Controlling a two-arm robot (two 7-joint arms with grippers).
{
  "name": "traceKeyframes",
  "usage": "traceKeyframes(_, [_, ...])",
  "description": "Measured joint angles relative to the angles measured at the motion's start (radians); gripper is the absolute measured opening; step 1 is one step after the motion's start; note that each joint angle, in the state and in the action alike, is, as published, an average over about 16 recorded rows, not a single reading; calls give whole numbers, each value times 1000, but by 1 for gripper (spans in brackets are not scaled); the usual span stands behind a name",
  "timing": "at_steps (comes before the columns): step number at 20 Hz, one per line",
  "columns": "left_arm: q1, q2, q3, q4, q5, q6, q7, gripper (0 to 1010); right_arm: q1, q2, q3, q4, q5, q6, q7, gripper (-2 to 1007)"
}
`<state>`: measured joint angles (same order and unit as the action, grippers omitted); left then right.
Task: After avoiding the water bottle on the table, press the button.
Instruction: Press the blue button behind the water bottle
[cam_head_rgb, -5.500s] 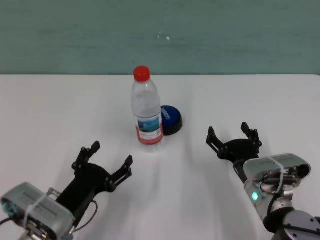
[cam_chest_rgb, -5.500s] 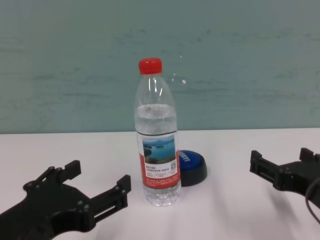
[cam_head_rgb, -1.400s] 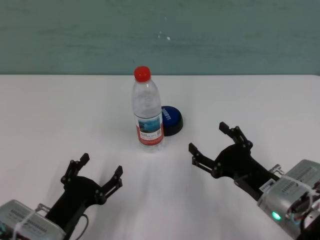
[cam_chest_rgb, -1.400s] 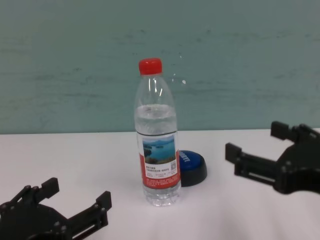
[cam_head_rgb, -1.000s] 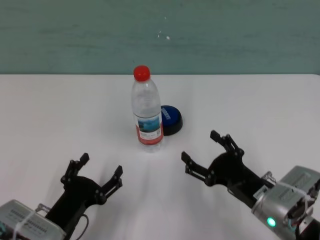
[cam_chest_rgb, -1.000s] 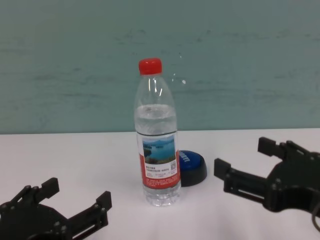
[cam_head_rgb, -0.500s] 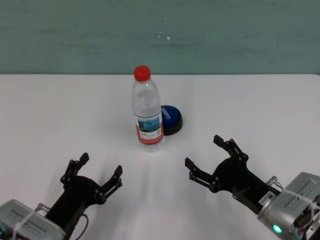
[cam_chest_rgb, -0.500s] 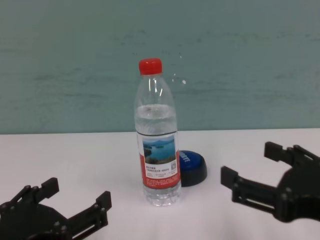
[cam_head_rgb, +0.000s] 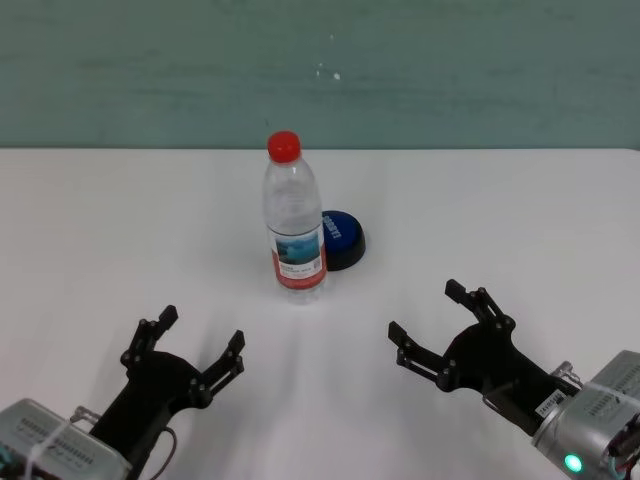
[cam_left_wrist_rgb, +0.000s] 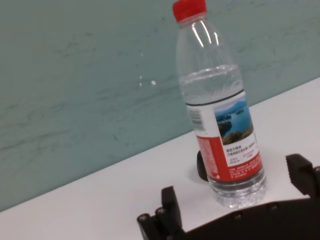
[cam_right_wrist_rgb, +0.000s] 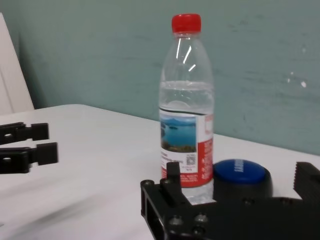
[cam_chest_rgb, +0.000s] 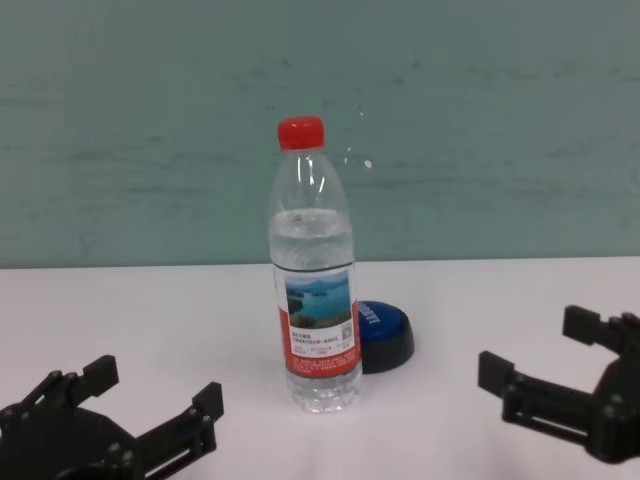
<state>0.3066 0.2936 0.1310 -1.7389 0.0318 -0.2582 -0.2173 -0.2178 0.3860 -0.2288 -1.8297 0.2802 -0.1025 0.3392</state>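
The water bottle stands upright at the middle of the white table, clear with a red cap and a lake label; it also shows in the chest view. The blue button on its black base sits just behind and right of the bottle, partly hidden by it in the chest view. My right gripper is open and empty, raised at the front right, well short of the button. My left gripper is open and empty at the front left. The right wrist view shows bottle and button side by side.
A teal wall runs behind the table's far edge. The tabletop around the bottle and button is bare white surface.
My right gripper has drawn back to the right and toward the front edge, away from the bottle. The left gripper, bottle and button have not moved.
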Motion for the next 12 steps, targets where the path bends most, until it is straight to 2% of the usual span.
traceKeyframes(7, [0, 0, 0, 0, 0, 0, 0, 1000, -2, -9, 23, 21, 54, 15, -3, 1004])
traceKeyframes(12, [0, 0, 0, 0, 0, 0, 0, 1000, 1, -12, 30, 32, 70, 19, -11, 1004])
